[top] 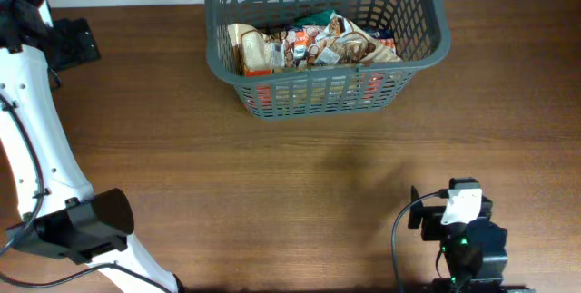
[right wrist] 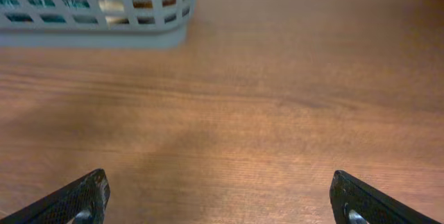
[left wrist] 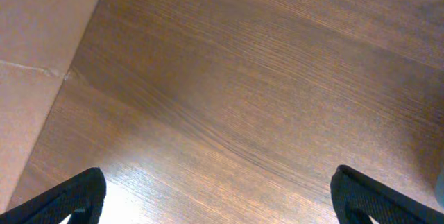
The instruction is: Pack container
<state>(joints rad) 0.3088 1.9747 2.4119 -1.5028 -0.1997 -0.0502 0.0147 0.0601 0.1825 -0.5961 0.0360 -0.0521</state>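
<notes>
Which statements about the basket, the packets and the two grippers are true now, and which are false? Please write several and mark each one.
1. The container holds snack packets. True.
2. The right gripper is shut on a packet. False: it is open and holds nothing, with only bare table between its fingers.
3. A corner of the container shows in the right wrist view. True.
4. A packet lies on the table in front of the container. False: no view shows a packet on the table; those that show are all inside the container.
5. The left gripper is open. True.
6. The container lies tipped on its side. False: it stands upright.
</notes>
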